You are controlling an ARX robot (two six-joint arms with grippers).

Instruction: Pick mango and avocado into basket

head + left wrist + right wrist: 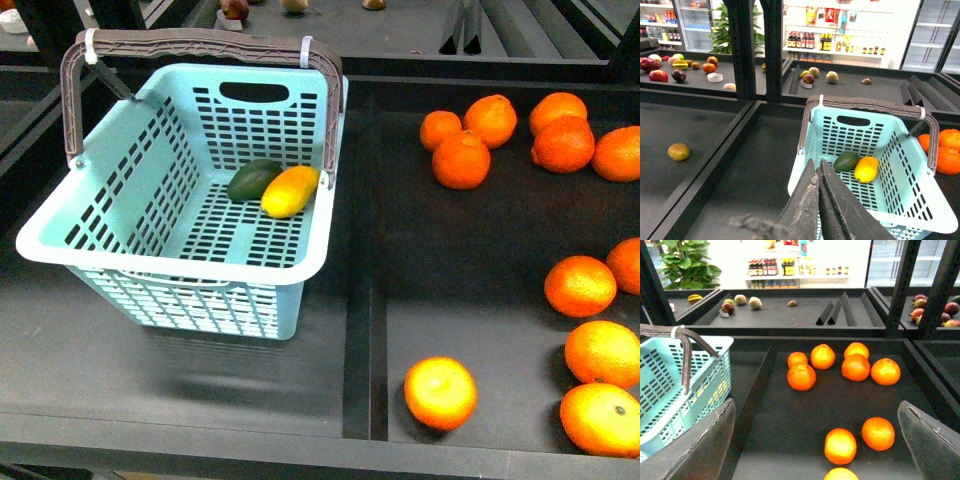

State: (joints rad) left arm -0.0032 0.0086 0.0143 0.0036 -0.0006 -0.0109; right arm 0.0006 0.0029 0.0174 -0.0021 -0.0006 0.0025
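Observation:
The turquoise basket (120, 215) stands on the dark shelf at the left. The yellow-orange mango (290, 191) and the dark green avocado (253, 179) lie side by side, touching, on its slotted bottom near the far wall. Both also show in the left wrist view, the mango (866, 169) and the avocado (846, 161) inside the basket (920, 195). My left gripper (817, 167) is shut and empty, held above the basket's near rim. My right gripper (815, 415) is open and empty above the oranges, with the basket (670, 385) off to one side. Neither arm shows in the front view.
Several round oranges (461, 160) lie in the tray right of the basket, one near the front (440, 392); they also show in the right wrist view (840, 446). A raised black divider (358, 300) separates the two trays. A small brownish fruit (678, 151) lies in the tray left of the basket.

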